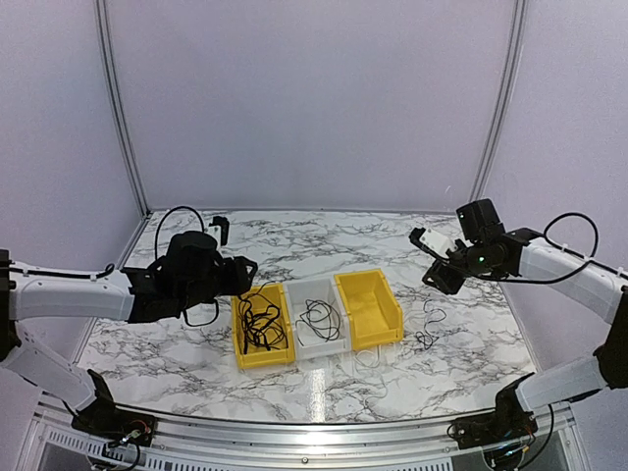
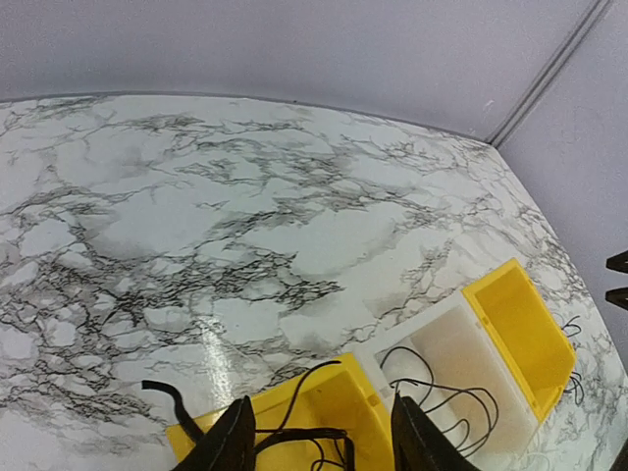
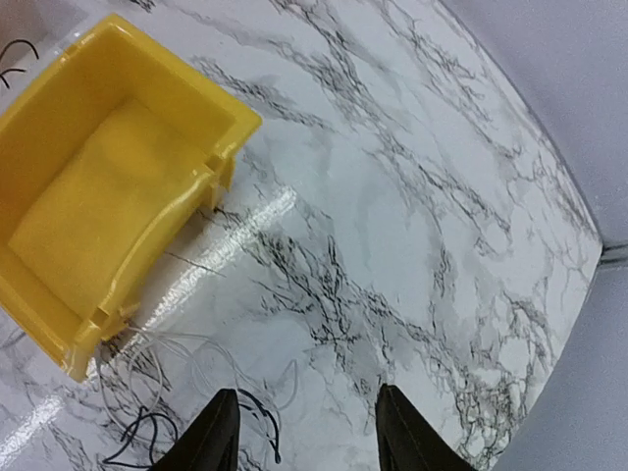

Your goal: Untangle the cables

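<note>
**Table**: marbled top with 3 bins in a row at its middle, side walls touching: left yellow bin, white bin, right yellow bin.

**Cables**: they lie in 3 places.
1. A dense black tangle sits in the left yellow bin.
2. A smaller black loop lies in the white bin.
3. A black cable lies loose on the table, right of the right yellow bin. A pale cable is coiled just beside that bin's near corner.

**Left hand**: raised over the far end of the left yellow bin. The fingers are spread and grasp nothing. Black strands show in the bin below the gap, and whether they touch the fingers I cannot tell.

**Right hand**: raised above the table right of the bins, over the loose cables. It is released and empty.

**Obstructions:** bin walls separate the 3 groups. The right yellow bin's wall crowds the pale cable.
</note>
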`<move>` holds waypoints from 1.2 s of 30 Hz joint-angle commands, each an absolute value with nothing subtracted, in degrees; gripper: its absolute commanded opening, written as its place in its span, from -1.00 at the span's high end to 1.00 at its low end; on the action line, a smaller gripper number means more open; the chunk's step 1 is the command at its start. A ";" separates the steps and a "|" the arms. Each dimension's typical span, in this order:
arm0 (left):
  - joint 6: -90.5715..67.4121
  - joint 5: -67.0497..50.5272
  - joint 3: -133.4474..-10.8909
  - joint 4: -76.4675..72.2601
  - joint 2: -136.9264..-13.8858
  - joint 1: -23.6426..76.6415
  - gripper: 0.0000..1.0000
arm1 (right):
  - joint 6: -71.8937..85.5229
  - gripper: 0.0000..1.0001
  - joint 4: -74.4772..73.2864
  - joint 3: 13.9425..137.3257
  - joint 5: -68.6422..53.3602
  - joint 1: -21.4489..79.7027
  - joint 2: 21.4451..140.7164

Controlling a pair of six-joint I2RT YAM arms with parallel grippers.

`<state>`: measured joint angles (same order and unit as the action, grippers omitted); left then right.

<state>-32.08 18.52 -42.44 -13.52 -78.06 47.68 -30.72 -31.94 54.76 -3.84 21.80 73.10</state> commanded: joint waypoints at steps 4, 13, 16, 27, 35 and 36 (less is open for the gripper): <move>-22.97 19.56 -50.17 -15.65 -83.32 56.19 0.01 | -33.78 -0.02 -29.45 50.14 -10.70 13.55 72.32; -33.37 38.63 -55.67 1.81 -85.58 57.51 -0.12 | -32.73 -0.03 -25.67 49.34 -12.30 13.19 76.60; -38.43 36.91 -53.50 5.13 -81.32 52.94 -0.19 | -32.32 -0.03 -25.08 49.22 -12.84 13.18 77.34; -58.88 10.20 -34.62 -20.78 -75.93 35.08 -0.32 | -31.11 -0.03 -25.17 49.75 -14.59 13.19 79.09; -69.08 -0.58 -31.03 -39.43 -84.94 29.48 -0.26 | -31.51 -0.03 -25.50 48.94 -13.54 13.18 78.49; -70.13 -1.95 -31.02 -41.10 -86.08 29.04 -0.22 | -31.46 -0.03 -25.49 48.78 -13.47 13.18 78.49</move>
<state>-63.48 5.76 -32.29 -27.42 -82.63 30.76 -31.97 -25.91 49.04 -13.50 13.58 78.85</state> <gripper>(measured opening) 0.637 0.516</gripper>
